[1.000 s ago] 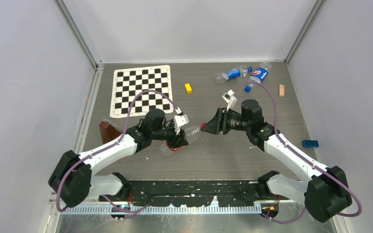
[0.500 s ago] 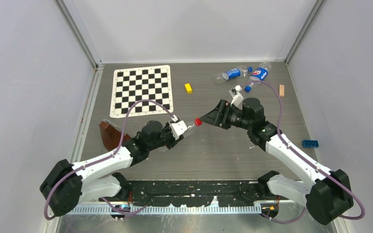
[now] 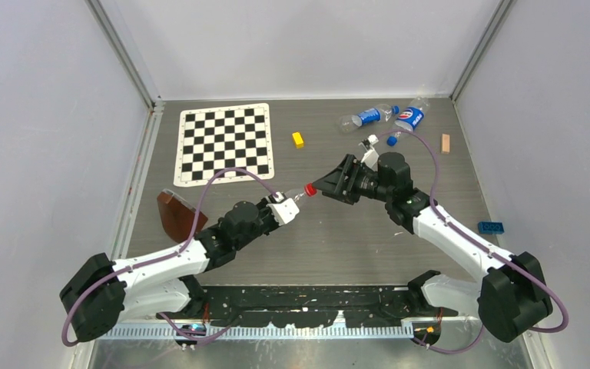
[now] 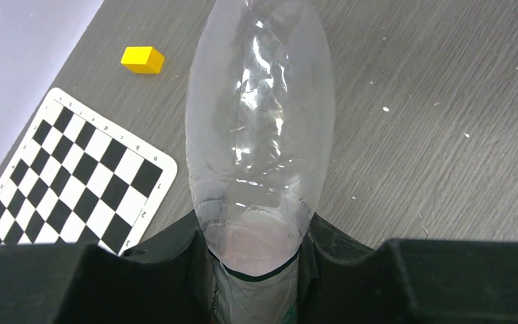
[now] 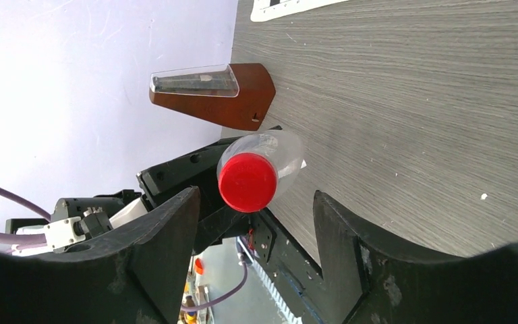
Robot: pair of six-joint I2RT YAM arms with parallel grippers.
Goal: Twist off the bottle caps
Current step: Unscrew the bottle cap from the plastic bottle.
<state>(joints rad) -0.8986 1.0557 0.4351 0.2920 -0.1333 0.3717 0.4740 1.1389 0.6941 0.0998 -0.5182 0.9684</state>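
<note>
My left gripper (image 3: 289, 204) is shut on the body of a clear bottle (image 3: 299, 194) and holds it above the table, neck pointing toward the right arm. In the left wrist view the bottle (image 4: 260, 121) stands out from between the jaws of the left gripper (image 4: 256, 253). Its red cap (image 3: 310, 190) is on the neck. My right gripper (image 3: 325, 187) is open just in front of the cap. In the right wrist view the red cap (image 5: 247, 182) sits between and just beyond the spread fingers of the right gripper (image 5: 255, 199). Two blue-label bottles (image 3: 365, 117) (image 3: 409, 117) lie at the far right, with blue caps on their necks.
A checkerboard mat (image 3: 225, 142) lies at the far left, a yellow block (image 3: 298, 139) beside it. A brown wedge with a clear piece (image 3: 175, 214) stands at the left. A blue brick (image 3: 491, 227) and a small wooden block (image 3: 445, 143) lie at the right.
My left arm has moved the bottle a little left and farther back, and its wrist has turned. The right gripper has moved a little farther back, staying at the cap.
</note>
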